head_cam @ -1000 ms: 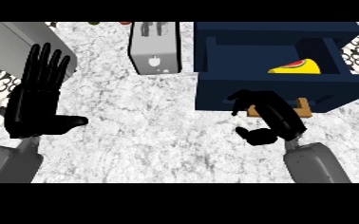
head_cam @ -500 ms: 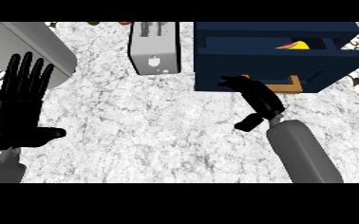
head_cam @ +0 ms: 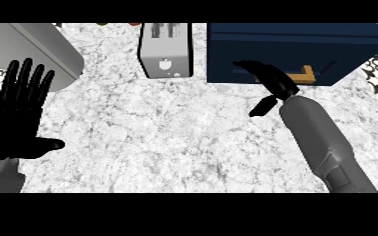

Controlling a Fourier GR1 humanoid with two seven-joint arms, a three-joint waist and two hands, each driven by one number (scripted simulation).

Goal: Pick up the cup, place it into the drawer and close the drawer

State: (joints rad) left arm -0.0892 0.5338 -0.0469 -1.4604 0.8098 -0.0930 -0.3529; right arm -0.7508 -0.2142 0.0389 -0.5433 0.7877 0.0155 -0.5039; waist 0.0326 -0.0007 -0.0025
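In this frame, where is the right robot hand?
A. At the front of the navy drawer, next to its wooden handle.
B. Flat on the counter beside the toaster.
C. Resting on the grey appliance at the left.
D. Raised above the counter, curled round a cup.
A: the right robot hand has its straight fingers at the front of the navy drawer, just left of the wooden handle, and it holds nothing.

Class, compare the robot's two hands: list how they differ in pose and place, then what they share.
The left hand spreads its fingers upward; the right hand has them together, angled up-left. The left hand sits over the counter at the left edge; the right hand overlaps the navy drawer front beside its wooden handle. Both are black, open, holding nothing.
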